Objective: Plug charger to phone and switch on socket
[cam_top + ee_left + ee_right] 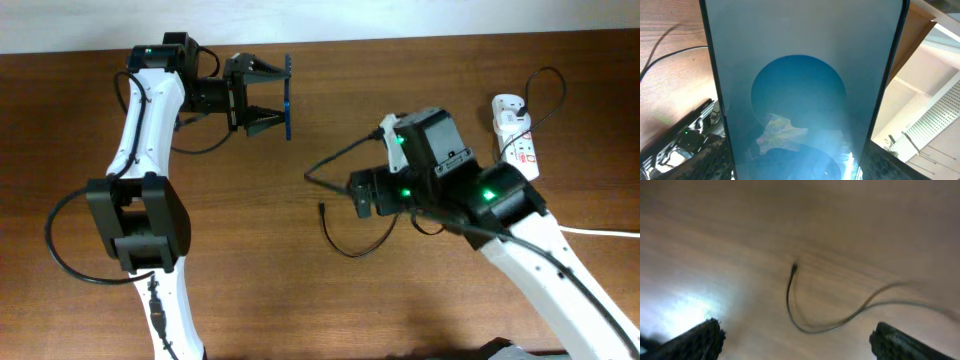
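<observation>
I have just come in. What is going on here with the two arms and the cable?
The left gripper is shut on the phone, and the blue screen fills the left wrist view. The right gripper is open and hangs over the plug of the charger, which lies loose on the table, not yet grasped. The socket lies at the far right, and no gripper is on it. The charger is not yet in the phone.

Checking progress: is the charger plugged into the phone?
Not plugged in. The charger lies loose on the table, plug free; the phone is held in the left gripper, apart from it.
</observation>
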Controlling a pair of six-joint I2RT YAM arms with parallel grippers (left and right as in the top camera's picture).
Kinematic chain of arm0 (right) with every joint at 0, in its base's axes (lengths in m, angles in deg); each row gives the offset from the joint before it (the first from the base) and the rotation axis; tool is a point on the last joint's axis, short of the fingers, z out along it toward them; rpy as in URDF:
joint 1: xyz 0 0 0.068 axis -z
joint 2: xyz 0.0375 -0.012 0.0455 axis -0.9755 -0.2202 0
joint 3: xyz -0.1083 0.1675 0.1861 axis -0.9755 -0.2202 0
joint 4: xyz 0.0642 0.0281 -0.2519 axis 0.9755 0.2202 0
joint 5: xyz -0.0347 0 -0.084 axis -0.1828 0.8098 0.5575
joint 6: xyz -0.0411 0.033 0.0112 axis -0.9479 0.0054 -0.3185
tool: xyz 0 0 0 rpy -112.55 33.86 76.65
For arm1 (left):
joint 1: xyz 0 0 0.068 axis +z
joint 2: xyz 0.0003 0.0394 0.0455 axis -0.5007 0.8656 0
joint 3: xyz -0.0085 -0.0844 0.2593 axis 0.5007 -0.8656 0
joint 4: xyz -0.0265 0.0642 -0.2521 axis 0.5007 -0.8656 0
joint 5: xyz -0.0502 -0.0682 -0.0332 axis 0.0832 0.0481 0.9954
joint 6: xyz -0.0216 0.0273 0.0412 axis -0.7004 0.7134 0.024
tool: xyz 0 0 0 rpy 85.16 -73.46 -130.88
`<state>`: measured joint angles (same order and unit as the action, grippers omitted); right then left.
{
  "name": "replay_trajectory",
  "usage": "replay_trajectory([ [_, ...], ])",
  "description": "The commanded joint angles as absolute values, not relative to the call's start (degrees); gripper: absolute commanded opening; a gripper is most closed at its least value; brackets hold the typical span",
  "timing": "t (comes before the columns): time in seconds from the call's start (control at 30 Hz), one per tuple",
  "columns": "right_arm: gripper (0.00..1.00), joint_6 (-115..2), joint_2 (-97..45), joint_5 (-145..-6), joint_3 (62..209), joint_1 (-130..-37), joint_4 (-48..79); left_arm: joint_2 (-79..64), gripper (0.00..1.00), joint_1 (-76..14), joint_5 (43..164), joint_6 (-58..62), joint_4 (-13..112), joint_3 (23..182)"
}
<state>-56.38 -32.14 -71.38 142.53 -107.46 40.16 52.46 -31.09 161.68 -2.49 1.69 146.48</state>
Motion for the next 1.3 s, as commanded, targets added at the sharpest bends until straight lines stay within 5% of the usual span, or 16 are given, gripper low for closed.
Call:
replay_trajectory([
  [0.0, 0.98, -56.6, -30.5, -68.56, 150.84, -112.02, 39.13, 52.28, 0.76, -30.63, 164.72, -2.57, 1.67, 148.07],
  [0.1, 0.98, -57.34, -30.57, -68.21, 153.03, -114.56, 34.93, 52.28, 0.76, -30.63, 164.74, -2.57, 1.65, 148.07],
  [0.27, 0.98, -54.94, -39.59, -35.34, 156.3, -130.41, 36.11, 52.28, 0.76, -30.63, 164.72, -2.57, 1.67, 148.07],
  [0.47, 0.98, -49.28, -56.93, -25.38, 174.71, -133.99, 37.71, 52.28, 0.75, -30.63, 164.74, -2.57, 1.65, 148.07],
  [0.63, 1.0, -38.04, -57.78, -27.78, 174.69, -131.83, 34.04, 52.28, 0.76, -30.63, 165.68, -2.57, -0.54, 148.07],
  [0.8, 0.88, -36.34, -57.87, -32.44, 174.62, -127.94, 37.31, 52.28, 0.76, -30.63, 165.68, -2.57, -1.15, 148.07],
  [0.87, 0.75, -36.62, -58.09, -37.75, 174.58, -125.97, 37.64, 52.28, 0.76, -30.63, 165.68, -2.57, -2.46, 148.07],
  [1.13, 0.8, -40.3, -62.06, -38.34, 174.58, -125.99, 35.46, 52.28, 0.76, -30.63, 165.55, -2.57, -2.39, 148.07],
  [1.27, 0.73, -40.23, -63.68, -36.72, 174.58, -126.06, 34.45, 52.28, 0.74, -30.78, 165.57, -2.57, -2.42, 148.07],
])
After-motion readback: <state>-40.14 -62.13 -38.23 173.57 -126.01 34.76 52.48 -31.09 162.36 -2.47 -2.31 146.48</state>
